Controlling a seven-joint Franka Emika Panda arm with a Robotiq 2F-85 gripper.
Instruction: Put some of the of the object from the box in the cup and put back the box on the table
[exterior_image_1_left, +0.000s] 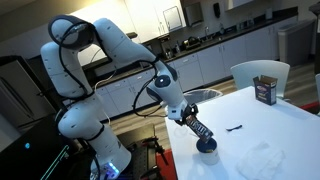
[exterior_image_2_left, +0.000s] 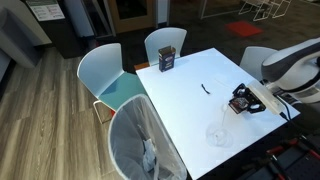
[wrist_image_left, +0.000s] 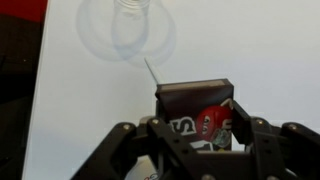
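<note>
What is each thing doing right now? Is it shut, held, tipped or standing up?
gripper: shut on the box.
box: held up, tipped down toward the cup.
cup: standing upright on the table.
brown container: standing upright, untouched.

The table (exterior_image_1_left: 275, 140) bears a brown container (exterior_image_1_left: 265, 90) and the cup (exterior_image_1_left: 206, 148).

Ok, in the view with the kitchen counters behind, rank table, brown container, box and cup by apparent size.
1. Table.
2. Brown container, though it stands farther back.
3. Box and cup: they look about alike, so I won't rank them.
</note>
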